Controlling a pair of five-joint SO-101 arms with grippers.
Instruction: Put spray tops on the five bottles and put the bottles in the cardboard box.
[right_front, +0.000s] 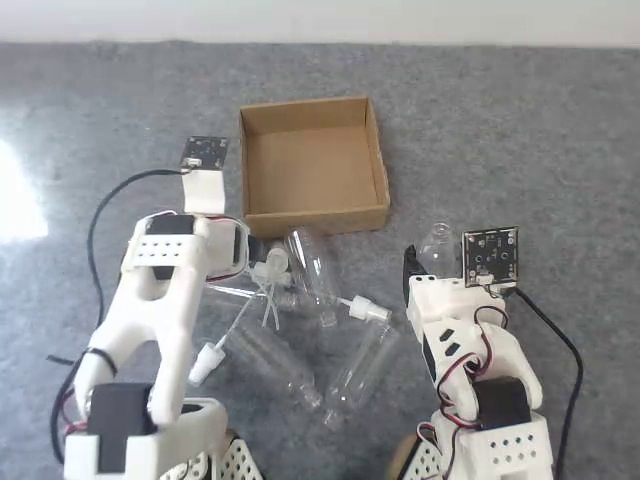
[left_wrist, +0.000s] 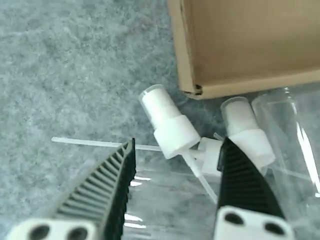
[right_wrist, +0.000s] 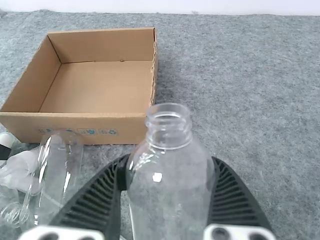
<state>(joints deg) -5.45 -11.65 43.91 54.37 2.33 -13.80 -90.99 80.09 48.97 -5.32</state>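
Right gripper (right_wrist: 167, 167) clasps an uncapped bottle (right_wrist: 168, 125) by its body, open neck upward, near the front wall of the box (right_wrist: 75, 127). Across the table (left_wrist: 60, 75), the left gripper (left_wrist: 177, 145) hangs with jaws spread wide and nothing in them, over a loose spray top (left_wrist: 167, 125) by the box's near corner.

The top lies on its side between the jaws, head toward the box and dip tube (left_wrist: 202, 177) trailing back under the gripper. Its long axis runs roughly along the fingers, so closing would likely pinch it across the collar.

A second top (left_wrist: 245, 127) lies just beside it, against a clear bottle on its side. Whether that one is fitted or merely resting there is hard to tell. The other bottles (right_front: 362, 372) lie jumbled between the two arms, and none is in the box.

The left arm is plainly the nearer to the loose top. The held bottle stands well apart from it, on the far side of the heap. The top would probably have to be lifted, turned tube-down and carried over the heap to that open neck.
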